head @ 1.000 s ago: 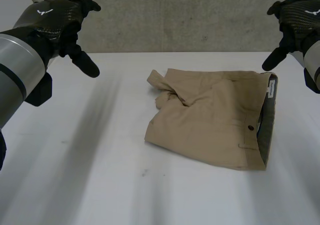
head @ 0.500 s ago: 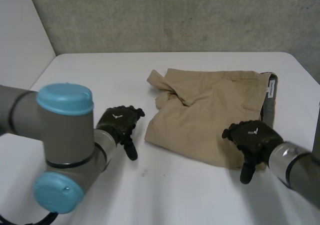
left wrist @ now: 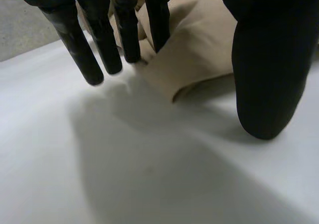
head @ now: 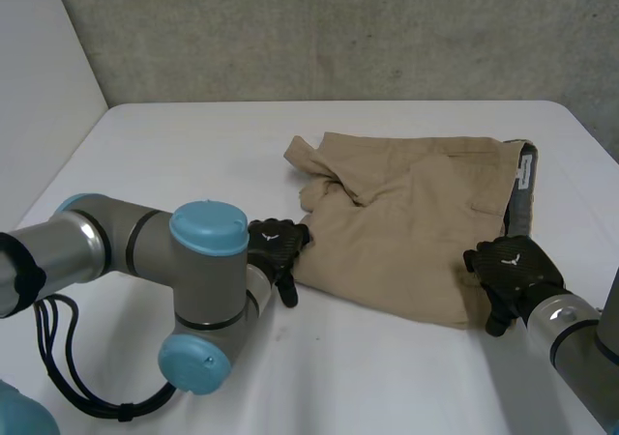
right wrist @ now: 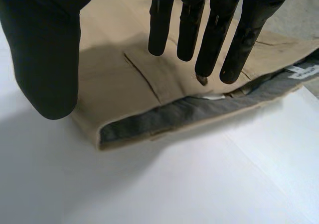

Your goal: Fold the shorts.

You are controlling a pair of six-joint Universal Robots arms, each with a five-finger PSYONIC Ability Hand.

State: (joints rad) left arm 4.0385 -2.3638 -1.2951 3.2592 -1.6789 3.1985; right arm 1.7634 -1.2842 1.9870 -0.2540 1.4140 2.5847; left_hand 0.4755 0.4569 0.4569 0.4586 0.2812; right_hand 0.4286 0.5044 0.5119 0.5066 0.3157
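So the tan shorts (head: 416, 222) are lying flat on the white table (head: 193, 155), a bit toward 3 o'clock from the middle. The grey-lined waistband (head: 519, 203) is on their 3 o'clock edge and the leg hems are at 9.

The left hand (head: 276, 246) is parked at the shorts' 8 o'clock corner. Up close, its fingers (left wrist: 124, 30) are straight with the tips right at the hem edge and the thumb (left wrist: 264, 59) spread wide, nothing pinched.

The right hand (head: 513, 275) is doing the same at the 5 o'clock corner: fingers (right wrist: 189, 20) stretched out over the cloth by the waistband, thumb (right wrist: 47, 50) off to the side, not gripping.

My guess is that it's lining up on both near corners so it can grab that whole edge and flip it toward 12 o'clock evenly. If only one side catches, the fold will go crooked.
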